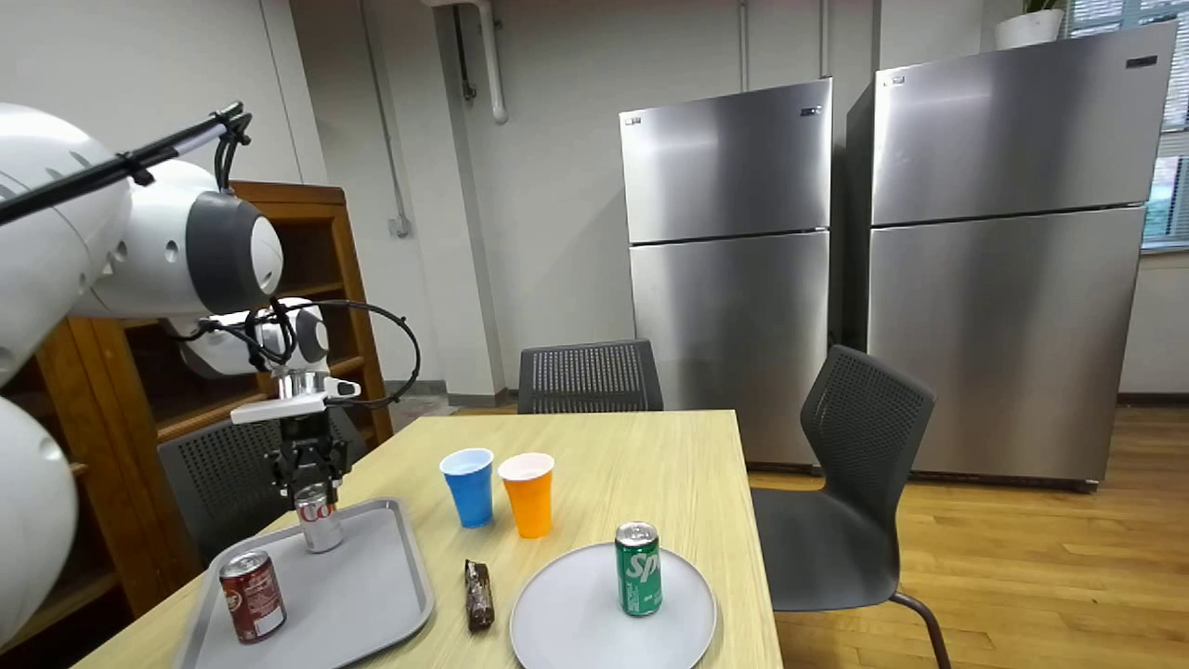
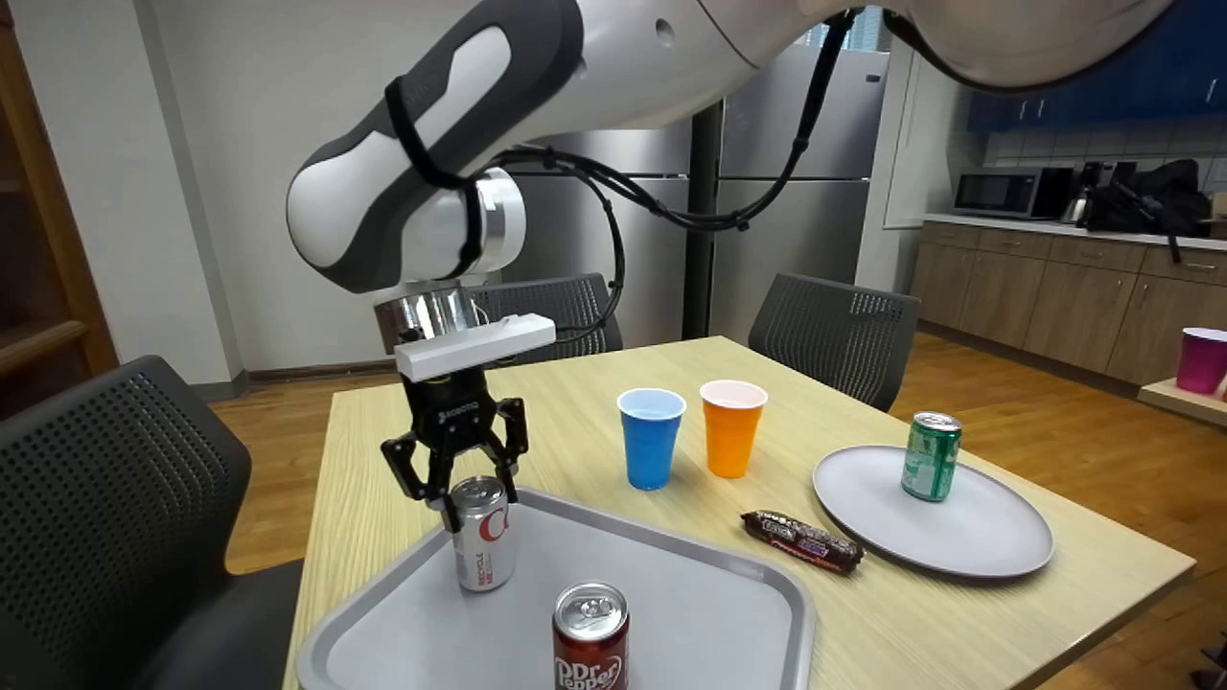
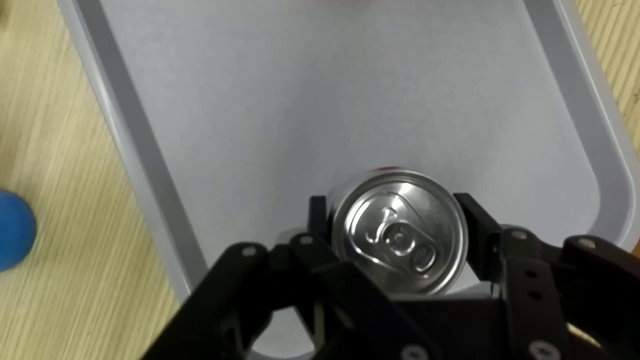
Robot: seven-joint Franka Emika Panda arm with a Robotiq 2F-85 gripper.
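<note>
A silver can with red lettering (image 2: 484, 556) stands upright on the grey tray (image 2: 690, 585), near one of its corners. My gripper (image 2: 479, 500) points down over it, its fingers around the can's upper part. In the wrist view the can's top (image 3: 400, 240) sits between the black fingertips, one pad (image 3: 472, 220) against its right side and the other fingertip (image 3: 318, 215) close against the left. The gripper (image 3: 392, 215) appears shut on it. In both exterior views a dark red Dr Pepper can (image 1: 253, 599) stands apart on the same tray.
Beside the tray are a blue cup (image 2: 651, 441), an orange cup (image 2: 733, 431) and a dark wrapped bar (image 2: 803, 541). A green can (image 2: 931, 458) stands on a round grey plate (image 2: 863, 508). Dark chairs (image 1: 841, 502) surround the table (image 1: 641, 465); a cable loops from the wrist.
</note>
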